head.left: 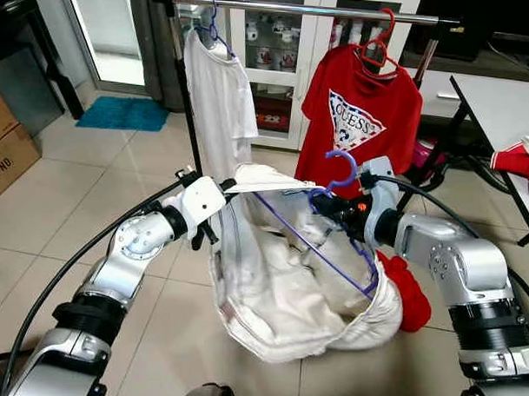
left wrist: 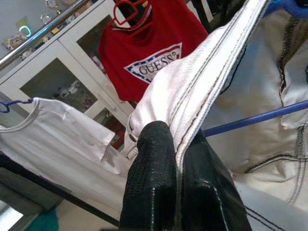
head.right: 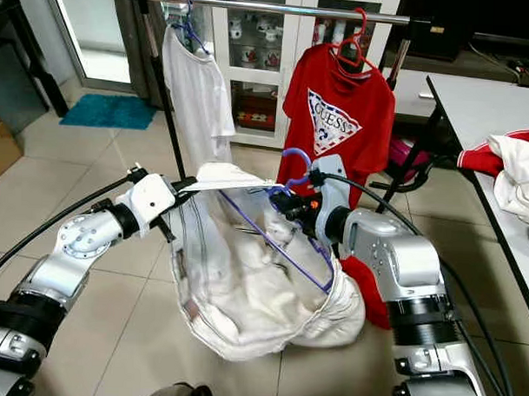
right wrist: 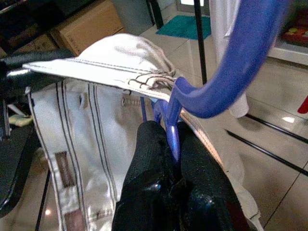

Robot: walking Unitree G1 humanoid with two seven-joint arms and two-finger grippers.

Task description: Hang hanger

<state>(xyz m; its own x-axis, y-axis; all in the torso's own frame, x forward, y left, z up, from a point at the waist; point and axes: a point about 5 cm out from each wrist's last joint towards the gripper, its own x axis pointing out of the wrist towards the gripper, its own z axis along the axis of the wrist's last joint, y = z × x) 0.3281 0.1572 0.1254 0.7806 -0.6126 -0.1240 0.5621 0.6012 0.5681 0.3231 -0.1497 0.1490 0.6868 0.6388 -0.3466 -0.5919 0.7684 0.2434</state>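
A blue hanger sits inside a white garment that I hold up in front of me. Its hook rises above the neckline. My right gripper is shut on the hanger's neck; the right wrist view shows the blue neck pinched between the black fingers. My left gripper is shut on the garment's stitched edge, stretching it toward the left. The clothes rail runs across the top, above and behind both grippers.
On the rail hang a white T-shirt on a blue hanger and a red T-shirt on a red hanger, with a gap between them. A glass cabinet stands behind. A table with clothes is at the right. Red cloth lies on the floor.
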